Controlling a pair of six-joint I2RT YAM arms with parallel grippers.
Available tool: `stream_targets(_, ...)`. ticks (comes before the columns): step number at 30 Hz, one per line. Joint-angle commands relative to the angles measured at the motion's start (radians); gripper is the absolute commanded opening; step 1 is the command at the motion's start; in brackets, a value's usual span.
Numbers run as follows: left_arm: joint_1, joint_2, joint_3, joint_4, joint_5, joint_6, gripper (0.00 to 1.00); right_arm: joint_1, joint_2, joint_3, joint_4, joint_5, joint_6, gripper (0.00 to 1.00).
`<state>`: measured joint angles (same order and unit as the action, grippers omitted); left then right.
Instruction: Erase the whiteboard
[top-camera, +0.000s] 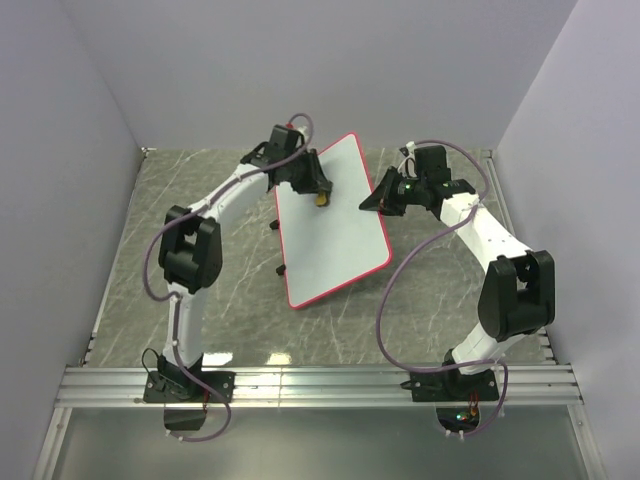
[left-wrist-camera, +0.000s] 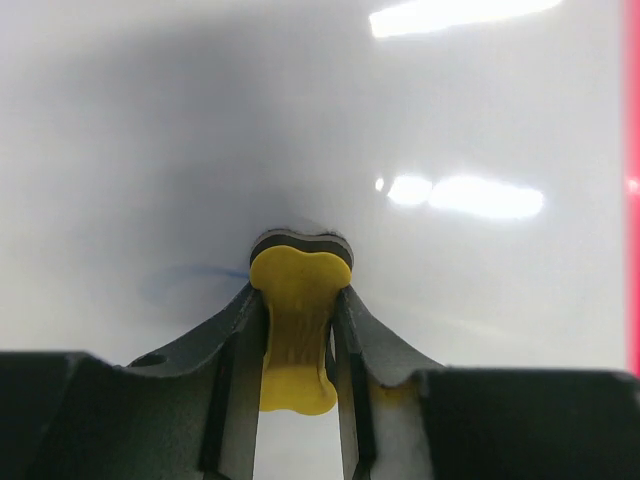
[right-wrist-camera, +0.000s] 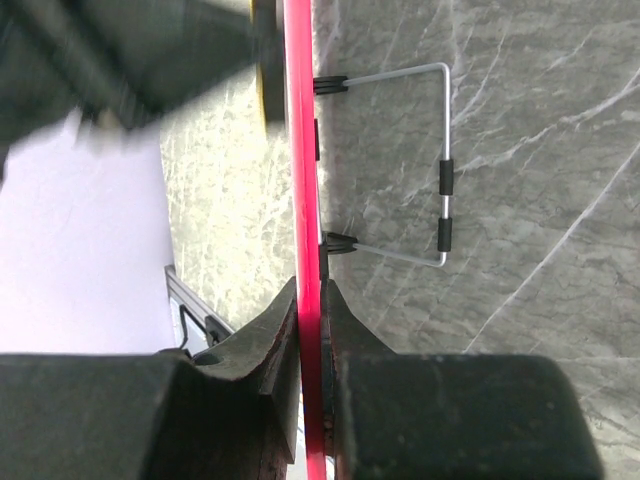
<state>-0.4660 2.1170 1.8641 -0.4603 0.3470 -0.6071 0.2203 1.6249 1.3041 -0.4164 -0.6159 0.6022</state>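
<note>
top external view: left arm stretches forward, elbow bent, left gripper (top-camera: 318, 193) over the far part of the whiteboard (top-camera: 335, 240), which sits mid-table (top-camera: 200, 210) at an angle. its fingers pinch a yellow eraser (left-wrist-camera: 298, 330) set against the white face. right arm folds inward, right gripper (top-camera: 372, 203) clamped on the board's red right rim; a wire stand (right-wrist-camera: 445, 170) shows behind the board.

We find the whiteboard (top-camera: 335, 235) propped mid-table (top-camera: 200, 200), the eraser (top-camera: 321, 199) against its face toward the far end, the wire stand (right-wrist-camera: 445, 170) behind it.
</note>
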Motion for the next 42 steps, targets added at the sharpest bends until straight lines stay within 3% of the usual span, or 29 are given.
stream_targets(1, 0.071, 0.135, 0.055, -0.092, -0.019, 0.000, 0.00, 0.054, -0.023, -0.022, -0.073, -0.004, -0.041, 0.00)
stream_targets(6, 0.090, 0.207, 0.096, -0.164, -0.058, 0.039, 0.00, 0.054, -0.037, -0.043, -0.070, 0.002, -0.045, 0.00)
stream_targets(12, 0.064, 0.092, 0.033, -0.098, -0.059, 0.038, 0.00, 0.056, -0.020, -0.057, -0.053, -0.008, -0.039, 0.00)
stream_targets(17, -0.038, 0.028, 0.121, -0.066, 0.023, 0.052, 0.00, 0.063, 0.027, -0.008, -0.070, -0.013, -0.056, 0.00)
stream_targets(23, -0.080, 0.034, 0.185, -0.038, 0.035, -0.003, 0.00, 0.070, 0.055, 0.040, -0.102, -0.015, -0.073, 0.00)
stream_targets(32, 0.025, 0.132, 0.239, -0.123, -0.132, -0.062, 0.00, 0.070, 0.049, 0.041, -0.133, -0.007, -0.097, 0.00)
stream_targets(42, 0.118, 0.201, 0.175, -0.163, -0.141, -0.039, 0.00, 0.070, 0.039, 0.021, -0.139, -0.001, -0.102, 0.00)
